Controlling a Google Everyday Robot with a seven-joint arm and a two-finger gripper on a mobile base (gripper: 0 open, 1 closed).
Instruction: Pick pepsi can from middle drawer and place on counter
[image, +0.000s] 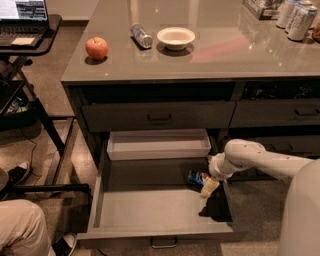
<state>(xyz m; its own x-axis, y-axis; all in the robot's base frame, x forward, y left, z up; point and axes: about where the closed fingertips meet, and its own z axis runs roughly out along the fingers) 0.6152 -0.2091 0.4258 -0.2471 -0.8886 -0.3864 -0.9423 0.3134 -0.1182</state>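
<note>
Far left: laptop (22, 12) on a black desk (50, 35), both cut by the frame edge. Below, a person's knee (20, 225) and shoes (19, 172), only partly in view.

On the counter (225, 60): apple (96, 48), then a silvery can (141, 35) lying on its side, then a pale bowl (175, 37).

Beneath, the middle drawer (150, 210) is pulled out. A pale tray (158, 145) sits over its rear and hides the back of the floor.

Pepsi can (198, 177) lies in the drawer's right rear. Only a blue patch with some logo shows; the rest is hidden behind the wrist.

Gripper (211, 190) is down inside the drawer by the right wall, just beside the can; contact unclear. The claw reads as a pale part over a dark mass: apart or together, cannot tell.

White arm (265, 160) enters from the right. Top right: tall white-and-silver cans (297, 17), cut off.
</note>
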